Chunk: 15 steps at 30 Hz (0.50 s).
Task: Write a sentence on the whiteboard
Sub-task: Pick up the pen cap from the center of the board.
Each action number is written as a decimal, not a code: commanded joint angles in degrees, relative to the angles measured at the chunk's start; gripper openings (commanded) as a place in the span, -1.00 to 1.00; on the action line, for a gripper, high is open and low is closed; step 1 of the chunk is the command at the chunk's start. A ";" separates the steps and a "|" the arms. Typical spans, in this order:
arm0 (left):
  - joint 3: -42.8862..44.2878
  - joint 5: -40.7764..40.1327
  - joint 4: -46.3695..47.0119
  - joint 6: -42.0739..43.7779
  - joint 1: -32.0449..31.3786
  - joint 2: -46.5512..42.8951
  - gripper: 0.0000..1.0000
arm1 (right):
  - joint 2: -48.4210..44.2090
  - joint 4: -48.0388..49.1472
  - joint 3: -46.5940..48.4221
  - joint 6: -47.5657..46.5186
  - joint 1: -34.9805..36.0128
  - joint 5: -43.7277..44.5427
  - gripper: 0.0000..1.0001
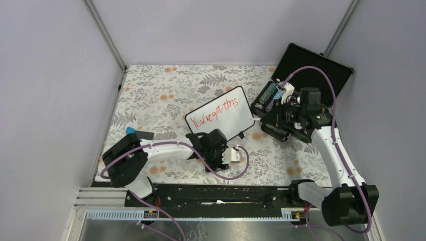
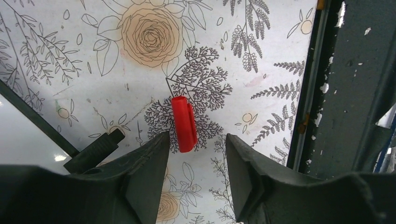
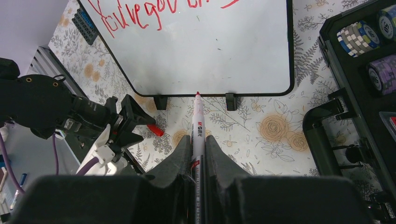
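Note:
The whiteboard (image 1: 223, 120) lies slanted mid-table, with the red sentence (image 1: 215, 111) "You've got this" across its upper part. In the right wrist view the board (image 3: 210, 51) fills the top, with part of the text (image 3: 135, 16) showing. My right gripper (image 3: 198, 140) is shut on an uncapped red-tipped white marker (image 3: 198, 121), whose tip is held in the air by the board's right end; the gripper is right of the board in the top view (image 1: 270, 119). My left gripper (image 2: 196, 144) is open just above the table, and a red marker cap (image 2: 183, 123) lies between and just beyond its fingertips.
A black hinged case (image 1: 314, 70) with poker chips (image 3: 362, 35) stands open at the back right. A blue-and-black eraser (image 1: 136, 133) lies left of the board. The black base rail (image 1: 216, 193) runs along the near edge. A board foot (image 2: 95, 149) is beside my left finger.

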 commanded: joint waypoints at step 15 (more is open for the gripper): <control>4.77 3.36 -3.22 -0.81 1.15 4.24 -0.79 | -1.34 1.73 -0.32 0.72 -0.29 -3.58 -1.00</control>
